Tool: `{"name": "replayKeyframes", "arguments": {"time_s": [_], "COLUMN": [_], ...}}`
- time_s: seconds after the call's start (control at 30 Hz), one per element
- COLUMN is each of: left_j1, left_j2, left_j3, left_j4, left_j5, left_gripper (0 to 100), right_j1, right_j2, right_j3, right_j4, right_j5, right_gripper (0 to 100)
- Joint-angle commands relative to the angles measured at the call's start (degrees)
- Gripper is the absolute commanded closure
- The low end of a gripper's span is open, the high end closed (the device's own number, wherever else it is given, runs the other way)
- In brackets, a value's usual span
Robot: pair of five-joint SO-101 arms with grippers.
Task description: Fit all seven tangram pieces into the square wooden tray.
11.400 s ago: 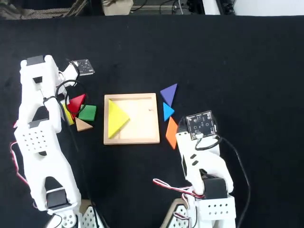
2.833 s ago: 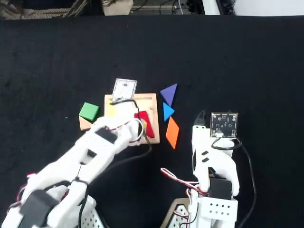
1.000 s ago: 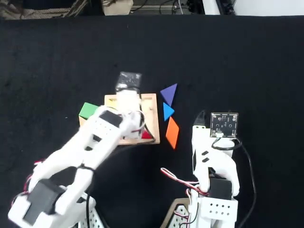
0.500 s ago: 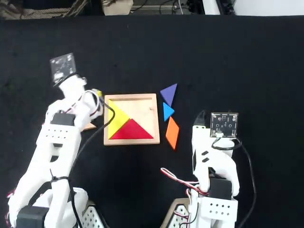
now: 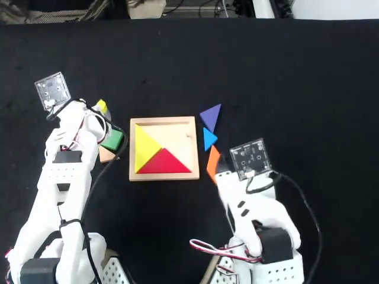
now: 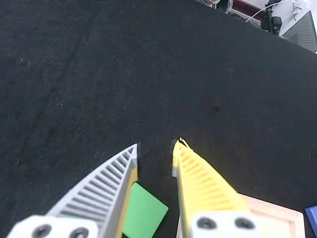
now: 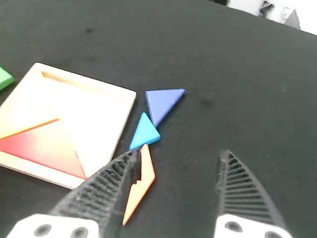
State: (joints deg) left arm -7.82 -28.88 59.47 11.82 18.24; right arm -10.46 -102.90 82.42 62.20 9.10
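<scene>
You see the wooden tray [image 5: 177, 134] holding a yellow triangle [image 5: 144, 145] and a red triangle [image 5: 163, 162]; purple triangle [image 5: 211, 116], blue triangle [image 5: 208, 138] and orange piece [image 5: 211, 161] lie to its right on the black surface [image 5: 296, 89]; green square [image 5: 111, 141] and tan triangle [image 5: 105, 155] to its left.

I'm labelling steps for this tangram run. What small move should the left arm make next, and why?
Probably lower the left gripper onto the green square and close. It stands open with the square below it, between the jaws, outside the wooden tray, which holds just the yellow triangle and the red triangle.

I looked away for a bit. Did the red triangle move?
Yes. The red triangle went rightward, from left of the wooden tray into it, beside the yellow triangle.
</scene>
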Motion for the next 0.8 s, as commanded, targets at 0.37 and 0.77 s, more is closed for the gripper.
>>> {"name": "replayKeyframes", "arguments": {"time_s": [0.37,0.77], "left_j1": [-0.6,-0.5], "left_j2": [-1.7,-1.7], "left_j3": [-0.2,-0.3], "left_j4": [-1.1,-1.2], "left_j5": [-0.4,-0.4], "left_gripper": [87,87], "right_j1": [-1.2,-1.1], "right_j2": [61.9,110.9], "right_j3": [-32.6,-71.7], "right_j4": [-6.9,21.7], "right_j5": [-9.7,-20.3], "right_gripper": [70.9,70.9]}}
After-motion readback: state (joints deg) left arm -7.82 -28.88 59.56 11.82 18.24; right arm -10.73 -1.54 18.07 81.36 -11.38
